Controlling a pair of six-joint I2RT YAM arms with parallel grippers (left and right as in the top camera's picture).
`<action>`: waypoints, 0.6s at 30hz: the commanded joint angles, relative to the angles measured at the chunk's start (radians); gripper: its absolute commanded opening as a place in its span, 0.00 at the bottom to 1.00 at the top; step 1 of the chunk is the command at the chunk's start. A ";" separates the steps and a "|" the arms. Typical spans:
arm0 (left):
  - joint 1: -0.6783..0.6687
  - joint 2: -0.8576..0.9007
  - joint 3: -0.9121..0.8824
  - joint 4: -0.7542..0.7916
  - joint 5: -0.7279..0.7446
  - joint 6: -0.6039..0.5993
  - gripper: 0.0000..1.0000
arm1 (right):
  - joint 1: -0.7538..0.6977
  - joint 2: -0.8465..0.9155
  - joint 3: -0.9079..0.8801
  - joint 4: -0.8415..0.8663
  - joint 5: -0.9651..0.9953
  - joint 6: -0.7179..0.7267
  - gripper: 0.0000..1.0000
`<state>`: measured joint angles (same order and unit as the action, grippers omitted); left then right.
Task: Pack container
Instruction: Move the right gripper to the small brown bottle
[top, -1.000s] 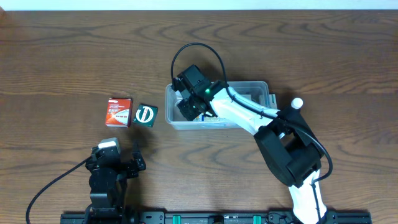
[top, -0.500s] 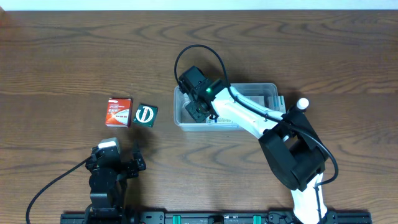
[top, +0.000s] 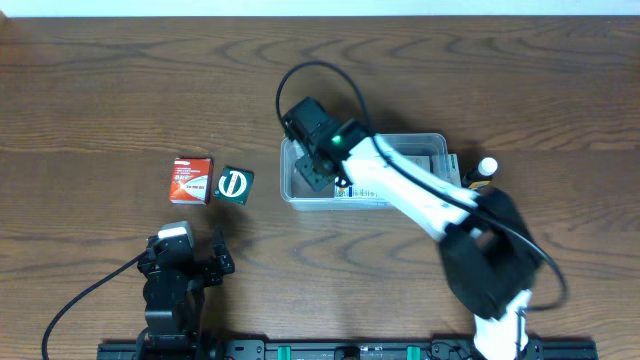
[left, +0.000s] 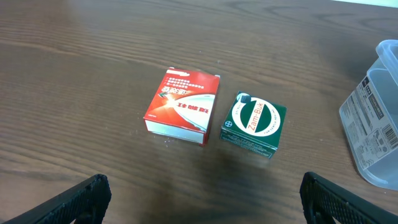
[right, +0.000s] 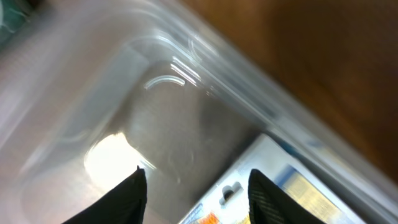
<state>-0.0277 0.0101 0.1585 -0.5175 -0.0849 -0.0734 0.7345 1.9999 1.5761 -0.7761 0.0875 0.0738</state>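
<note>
The clear plastic container (top: 425, 141) stands right of the table's middle. My right gripper (top: 318, 172) reaches down into its left end. In the right wrist view my right gripper (right: 199, 196) is open, well above the container floor (right: 155, 137). A white printed pack (right: 273, 180) with a hang hole lies in the container under the right finger. A red box (top: 191, 180) and a green box (top: 234, 185) lie side by side to the left of the container. My left gripper (left: 202, 199) is open and empty, well short of the red box (left: 183, 107) and the green box (left: 253, 126).
The container's left wall with its white label (left: 379, 118) shows at the right edge of the left wrist view. The right arm's black cable (top: 300, 80) loops above the container. The left arm's base (top: 172, 290) sits at the front left edge.
The container has slid a little to the right with my right gripper inside it. The right arm's elbow has swung right. The left arm and the two boxes have not moved.
</note>
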 joint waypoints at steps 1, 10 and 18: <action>0.005 -0.006 -0.007 -0.001 -0.002 0.009 0.98 | -0.034 -0.148 0.045 -0.055 0.014 0.082 0.53; 0.005 -0.006 -0.007 -0.001 -0.002 0.009 0.98 | -0.339 -0.263 0.045 -0.306 -0.016 0.203 0.63; 0.005 -0.006 -0.007 -0.001 -0.002 0.010 0.98 | -0.597 -0.266 0.045 -0.460 -0.105 0.202 0.60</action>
<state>-0.0280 0.0101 0.1585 -0.5171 -0.0853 -0.0734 0.1822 1.7409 1.6211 -1.2110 0.0242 0.2554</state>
